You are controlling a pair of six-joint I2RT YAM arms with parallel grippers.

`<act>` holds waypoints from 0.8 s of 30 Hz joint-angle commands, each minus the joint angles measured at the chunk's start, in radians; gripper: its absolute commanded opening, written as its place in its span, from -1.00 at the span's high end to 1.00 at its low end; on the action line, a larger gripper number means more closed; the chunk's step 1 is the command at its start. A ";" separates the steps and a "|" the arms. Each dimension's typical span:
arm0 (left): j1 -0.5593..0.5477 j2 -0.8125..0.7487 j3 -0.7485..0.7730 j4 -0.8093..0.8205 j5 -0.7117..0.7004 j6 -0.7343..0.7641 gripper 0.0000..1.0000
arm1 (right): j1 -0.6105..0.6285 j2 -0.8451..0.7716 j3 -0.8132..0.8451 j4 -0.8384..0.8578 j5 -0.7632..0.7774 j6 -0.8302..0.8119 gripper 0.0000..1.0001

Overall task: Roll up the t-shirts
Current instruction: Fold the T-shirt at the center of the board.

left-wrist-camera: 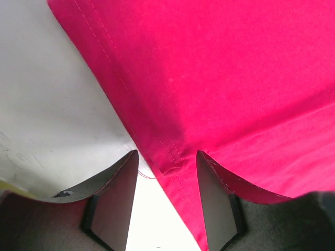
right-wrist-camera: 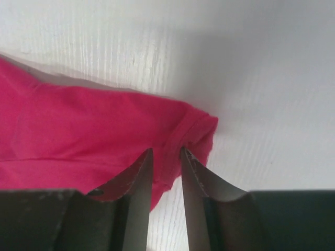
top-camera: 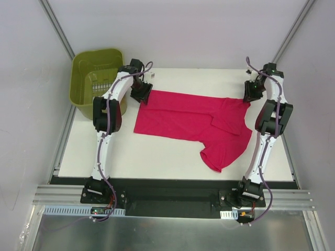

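T-shirt (top-camera: 191, 121) spread mid-frame on table (top-camera: 157, 157). Left gripper (left-wrist-camera: 166, 172) part open, straddling hem corner. Right gripper (right-wrist-camera: 166, 157) narrowed around bunched sleeve edge — clamp uncertain. Risk: thin fabric slipping, uneven pull skewing roll.

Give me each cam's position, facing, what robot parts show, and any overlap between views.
Top external: above and behind the bases, looking down on the table, t-shirt, basket; both arms show.
Left wrist: on the left gripper, looking down at the shirt's hemmed corner; both fingers show.
Right wrist: on the right gripper, looking down at a seamed shirt corner; both fingers show.
Shared: the t-shirt and table.
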 commanded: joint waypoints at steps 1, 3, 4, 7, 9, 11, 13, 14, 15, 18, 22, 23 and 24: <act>-0.016 -0.002 -0.014 -0.038 0.009 -0.013 0.04 | 0.057 -0.020 -0.011 0.064 0.166 -0.077 0.43; -0.016 -0.001 -0.023 -0.040 0.002 -0.010 0.04 | 0.066 -0.003 -0.013 0.070 0.235 -0.099 0.48; -0.016 0.002 -0.026 -0.042 -0.008 -0.007 0.04 | 0.066 0.003 -0.013 0.069 0.252 -0.102 0.50; -0.016 0.011 -0.037 -0.045 -0.039 -0.006 0.06 | 0.065 0.020 -0.008 0.070 0.309 -0.111 0.53; -0.015 0.014 -0.052 -0.046 -0.056 -0.012 0.08 | 0.062 0.028 -0.002 0.073 0.356 -0.111 0.56; -0.015 0.010 -0.070 -0.048 -0.065 -0.016 0.10 | 0.056 0.039 0.013 0.072 0.391 -0.105 0.57; -0.015 0.005 -0.093 -0.049 -0.073 -0.021 0.11 | 0.050 0.040 0.012 0.067 0.407 -0.096 0.57; -0.015 0.005 -0.096 -0.049 -0.077 -0.028 0.11 | 0.042 0.039 0.004 0.066 0.416 -0.094 0.57; -0.015 0.004 -0.103 -0.048 -0.079 -0.029 0.12 | 0.039 0.037 0.000 0.064 0.418 -0.093 0.57; -0.015 0.004 -0.104 -0.049 -0.073 -0.036 0.13 | 0.028 0.029 -0.029 0.060 0.436 -0.090 0.57; -0.018 0.004 -0.098 -0.049 -0.064 -0.033 0.11 | 0.020 0.032 -0.034 0.057 0.415 -0.088 0.54; -0.019 0.005 -0.089 -0.049 -0.064 -0.030 0.10 | 0.020 0.039 -0.020 0.057 0.410 -0.089 0.53; -0.019 0.010 -0.083 -0.048 -0.070 -0.029 0.09 | 0.022 0.051 -0.011 0.055 0.408 -0.089 0.53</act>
